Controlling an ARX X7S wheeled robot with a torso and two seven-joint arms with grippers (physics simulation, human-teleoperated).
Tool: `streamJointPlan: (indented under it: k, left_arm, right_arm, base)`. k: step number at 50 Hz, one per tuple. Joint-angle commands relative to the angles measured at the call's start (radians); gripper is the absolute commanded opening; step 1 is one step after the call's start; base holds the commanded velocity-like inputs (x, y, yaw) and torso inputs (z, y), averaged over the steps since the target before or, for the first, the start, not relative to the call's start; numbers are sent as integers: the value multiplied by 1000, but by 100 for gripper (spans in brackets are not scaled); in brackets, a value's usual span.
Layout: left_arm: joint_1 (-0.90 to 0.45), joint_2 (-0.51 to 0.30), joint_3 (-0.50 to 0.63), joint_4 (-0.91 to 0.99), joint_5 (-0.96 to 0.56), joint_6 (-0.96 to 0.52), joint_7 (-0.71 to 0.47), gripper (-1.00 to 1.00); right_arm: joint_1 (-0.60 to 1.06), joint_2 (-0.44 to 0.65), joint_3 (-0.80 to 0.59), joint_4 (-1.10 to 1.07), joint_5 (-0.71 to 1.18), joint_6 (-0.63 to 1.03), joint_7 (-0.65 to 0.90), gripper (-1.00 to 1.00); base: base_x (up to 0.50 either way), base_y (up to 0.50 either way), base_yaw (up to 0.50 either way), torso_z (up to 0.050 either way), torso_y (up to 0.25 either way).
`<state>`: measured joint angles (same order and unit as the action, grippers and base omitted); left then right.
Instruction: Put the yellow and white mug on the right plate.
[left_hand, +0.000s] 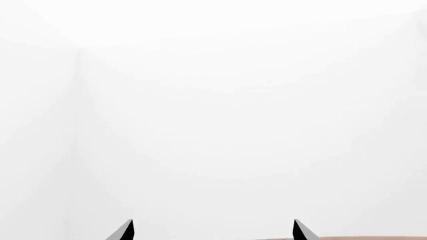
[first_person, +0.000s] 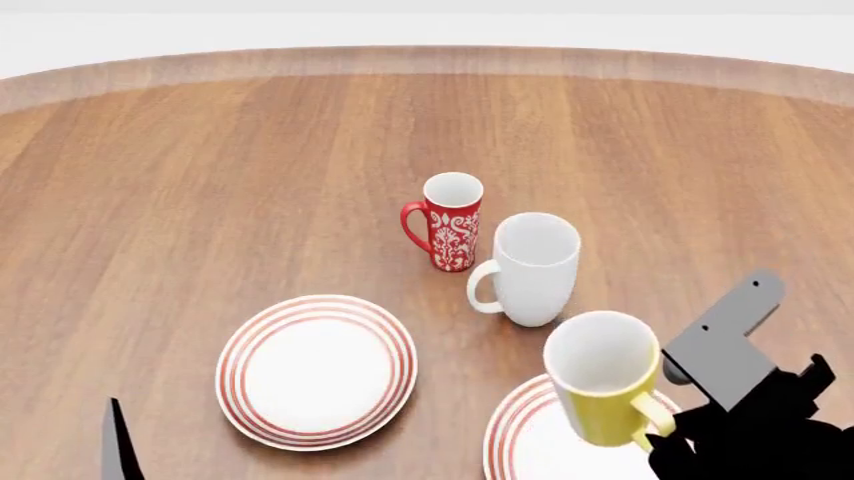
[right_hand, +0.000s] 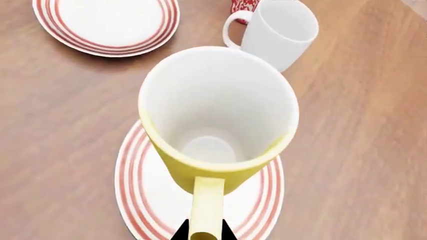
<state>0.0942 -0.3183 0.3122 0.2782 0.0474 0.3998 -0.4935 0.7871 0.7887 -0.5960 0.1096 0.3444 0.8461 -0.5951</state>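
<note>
The yellow and white mug is upright over the right plate at the near right of the table; I cannot tell if it rests on the plate. In the right wrist view the mug fills the middle above the plate. My right gripper is shut on the mug's yellow handle, one black fingertip on each side. In the head view my right gripper is at the handle. My left gripper is open and empty, facing white background.
A white mug stands just behind the yellow mug, and a red patterned mug behind that. The left plate lies at the near left. The table's curved far edge runs across the back.
</note>
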Motion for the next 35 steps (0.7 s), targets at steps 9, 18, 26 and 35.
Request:
streamJointPlan:
  k: [9,18,26,35]
  left_arm:
    - [-2,16,-16,-1,25,-8,9,100]
    - [-4,14,-15,-2,20,-10,7,100]
    - [-2,11,-14,8,19,-17,4,100]
    - [-1,9,-10,3,19,-12,1,100]
  right_arm:
    - [35,-75,-17,111,-59,-53,-34,-100]
    - [41,-93,-40,136,-72,-63,-39,-100]
    - [57,-110,-60,172,-88,-81,-47,-100]
    - [67,-128,-72,206,-101,-90,-41,-100]
  base:
    - [0,0,0,0,0]
    - [0,0,0,0,1]
    - [0,0,0,0,0]
    - [0,0,0,0,0]
